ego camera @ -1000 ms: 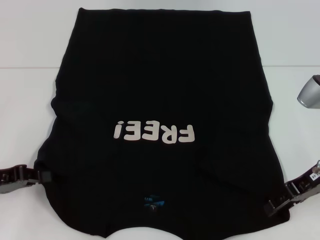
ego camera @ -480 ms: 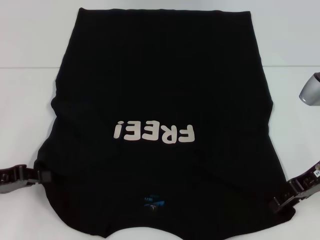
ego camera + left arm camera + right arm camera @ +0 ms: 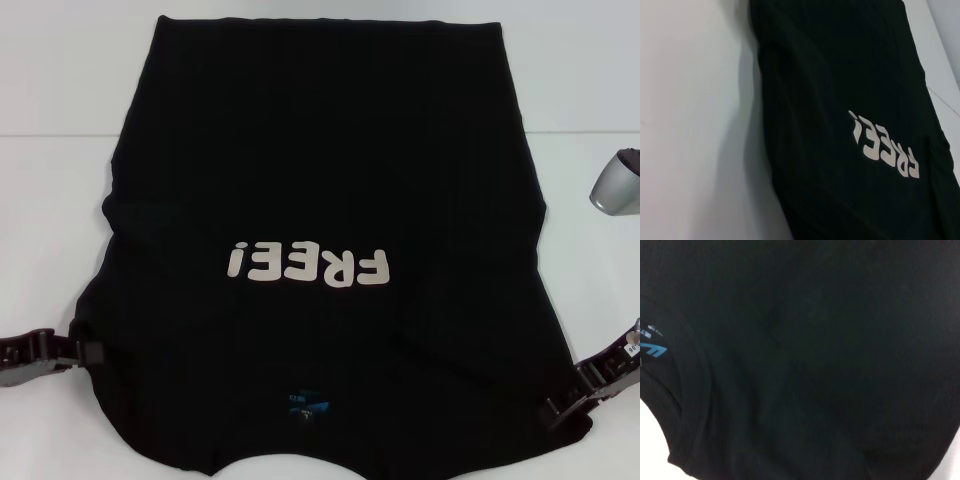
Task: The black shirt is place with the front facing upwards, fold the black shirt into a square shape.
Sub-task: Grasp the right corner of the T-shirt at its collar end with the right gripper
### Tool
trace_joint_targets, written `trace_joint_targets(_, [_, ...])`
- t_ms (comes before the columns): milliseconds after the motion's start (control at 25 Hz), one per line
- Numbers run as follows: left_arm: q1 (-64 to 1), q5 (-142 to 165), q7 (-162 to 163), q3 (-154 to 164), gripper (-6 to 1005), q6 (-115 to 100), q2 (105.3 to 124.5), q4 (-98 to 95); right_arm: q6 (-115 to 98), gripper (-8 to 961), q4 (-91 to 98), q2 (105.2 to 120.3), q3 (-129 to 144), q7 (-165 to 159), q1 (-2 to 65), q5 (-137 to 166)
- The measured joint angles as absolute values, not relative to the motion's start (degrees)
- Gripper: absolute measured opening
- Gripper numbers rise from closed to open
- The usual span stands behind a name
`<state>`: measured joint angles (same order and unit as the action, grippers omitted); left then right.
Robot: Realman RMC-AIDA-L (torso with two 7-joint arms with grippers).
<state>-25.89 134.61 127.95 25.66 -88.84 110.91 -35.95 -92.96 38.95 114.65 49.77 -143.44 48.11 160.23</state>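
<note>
While one black shirt (image 3: 330, 180) lies flat, two hands, left hand (image 3: 88, 352) pinching its edge, right hand part open at its corner

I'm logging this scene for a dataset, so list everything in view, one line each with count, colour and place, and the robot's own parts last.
black shirt: one, black, spread flat across the middle of the table, front up, collar toward the robot.
"FREE!" lettering: one print, off-white, on the shirt's chest, upside down in the head view.
neck tag: one, blue, inside the collar at the shirt's near edge.
table: one, white, under the shirt.
grey rounded object: one, grey, at the far right edge, only partly in view; cannot tell what it is.
left gripper: one, black, at the shirt's near left edge.
right gripper: one, black, at the shirt's near right corner.
</note>
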Motion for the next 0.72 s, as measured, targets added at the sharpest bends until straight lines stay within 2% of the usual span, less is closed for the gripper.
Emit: trace_joint_targets(720, [-26.02, 134.56, 127.96, 25.66, 14, -88.78, 110.92, -35.95, -92.86, 633, 38.66, 114.96, 50.15, -143.49, 48.17, 159.98])
